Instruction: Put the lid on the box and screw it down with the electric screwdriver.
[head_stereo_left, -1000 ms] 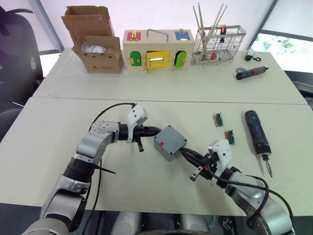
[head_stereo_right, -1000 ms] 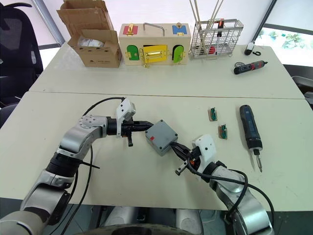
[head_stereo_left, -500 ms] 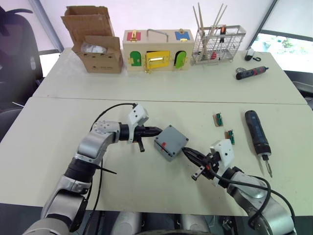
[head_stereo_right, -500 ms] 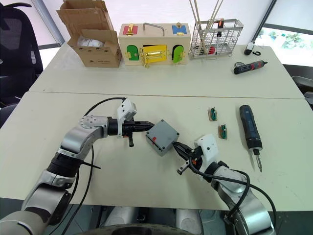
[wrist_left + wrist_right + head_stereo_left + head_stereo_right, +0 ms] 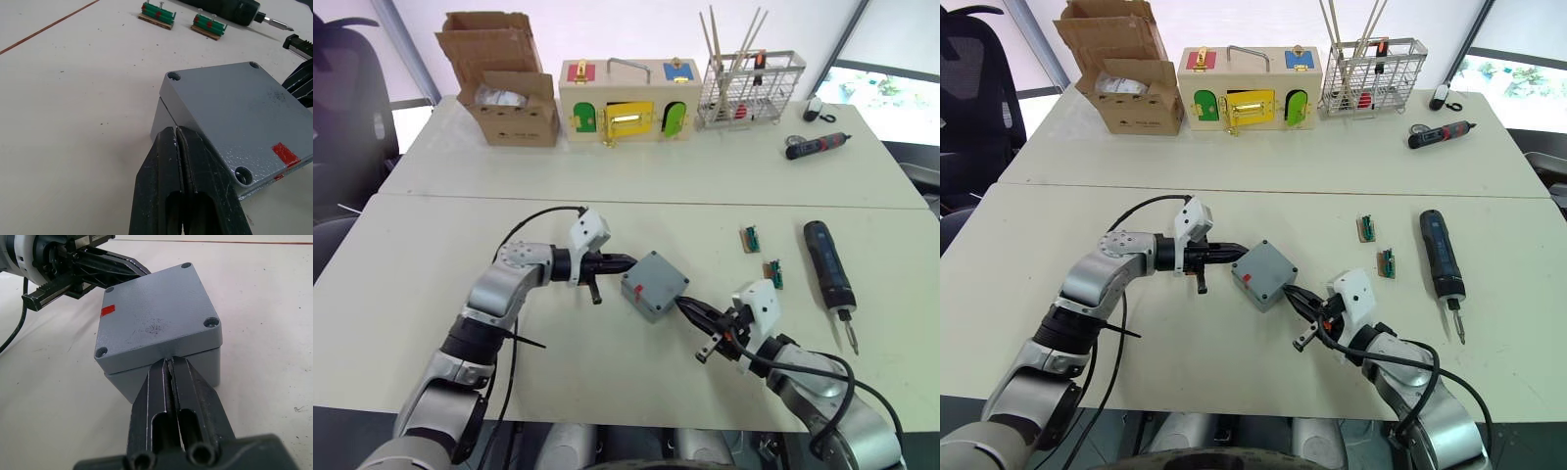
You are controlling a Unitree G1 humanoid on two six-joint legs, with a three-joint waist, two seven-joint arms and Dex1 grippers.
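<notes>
Lid: the lid (image 5: 156,320) already sits on the box (image 5: 653,285), its corners lined up, four screw holes showing, a red mark on the top face.
Box place: on the near table (image 5: 401,294), midway between my two arms, turned corner-on to me.
Left pincer: my left pincer (image 5: 178,136) has its two black fingers pressed together, tips touching the box's side at the seam under the lid, between two corner holes.
Right pincer: my right pincer (image 5: 169,363) is likewise pressed together, tips against the opposite side of the box at the seam; it pinches nothing.
Electric screwdriver: the electric screwdriver (image 5: 828,268) lies flat on the table well off to my right, bit pointing toward me, touched by neither pincer.
Small parts: two green terminal blocks (image 5: 751,238) lie between the box and the screwdriver.
Far table: a cardboard box (image 5: 501,90), a wooden box with coloured doors (image 5: 625,101), a wire basket (image 5: 749,90) and a smaller screwdriver (image 5: 816,145).
</notes>
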